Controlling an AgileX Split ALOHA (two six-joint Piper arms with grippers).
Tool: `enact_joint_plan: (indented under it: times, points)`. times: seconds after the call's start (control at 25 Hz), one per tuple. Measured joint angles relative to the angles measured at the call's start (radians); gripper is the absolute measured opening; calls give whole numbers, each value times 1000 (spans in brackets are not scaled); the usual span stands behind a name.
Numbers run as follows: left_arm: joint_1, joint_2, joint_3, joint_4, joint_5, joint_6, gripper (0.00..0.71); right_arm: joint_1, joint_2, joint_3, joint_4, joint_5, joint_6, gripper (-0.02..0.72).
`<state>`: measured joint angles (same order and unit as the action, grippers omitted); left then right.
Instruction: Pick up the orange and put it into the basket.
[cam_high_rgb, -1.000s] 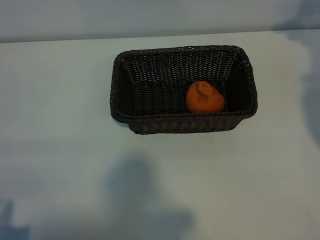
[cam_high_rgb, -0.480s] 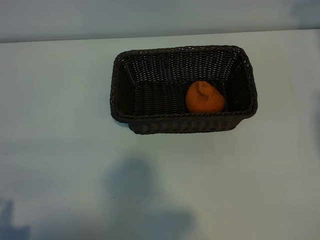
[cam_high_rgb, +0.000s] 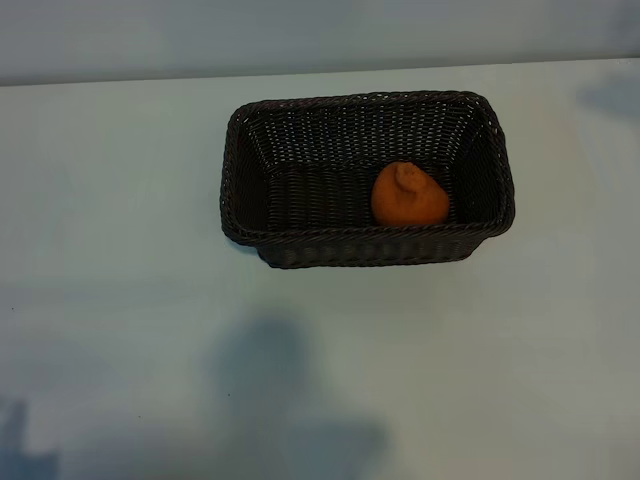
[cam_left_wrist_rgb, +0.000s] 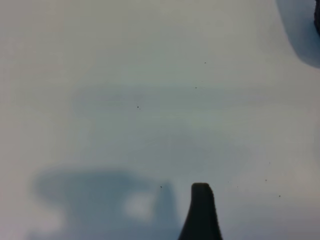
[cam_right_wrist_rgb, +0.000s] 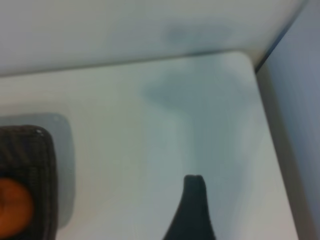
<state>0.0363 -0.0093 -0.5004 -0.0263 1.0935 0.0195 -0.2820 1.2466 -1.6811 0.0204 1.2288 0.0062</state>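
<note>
The orange (cam_high_rgb: 408, 196) lies inside the dark woven basket (cam_high_rgb: 300, 128), towards its right end and against the near wall. Neither arm appears in the exterior view. In the right wrist view the basket's corner (cam_right_wrist_rgb: 35, 150) and part of the orange (cam_right_wrist_rgb: 12, 205) show at the edge, well away from the one visible dark fingertip (cam_right_wrist_rgb: 194, 185) of my right gripper, which hangs over bare table. The left wrist view has a single dark fingertip (cam_left_wrist_rgb: 201, 192) above bare table. Both grippers are open and hold nothing.
The basket stands near the back of a pale table (cam_high_rgb: 120, 300). The table's corner and edge (cam_right_wrist_rgb: 245, 57) show in the right wrist view, beside a wall. Arm shadows (cam_high_rgb: 270, 380) fall on the front of the table.
The shadow at the table's far right has shrunk in the exterior view. The orange and basket have not moved.
</note>
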Motion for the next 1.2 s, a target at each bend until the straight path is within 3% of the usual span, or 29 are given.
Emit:
enact_joint_plan:
  times: [0.6,0.88,1.2]
  points:
    - [0,0,0,0,0,2,575,0,-712,371,-5,0,0,583]
    - [0,0,0,0,0,2,575,24,-917,654,-3,-104,0,582]
    - [0,0,0,0,0,2,575,72,-1097,895,20,-118,6,582]
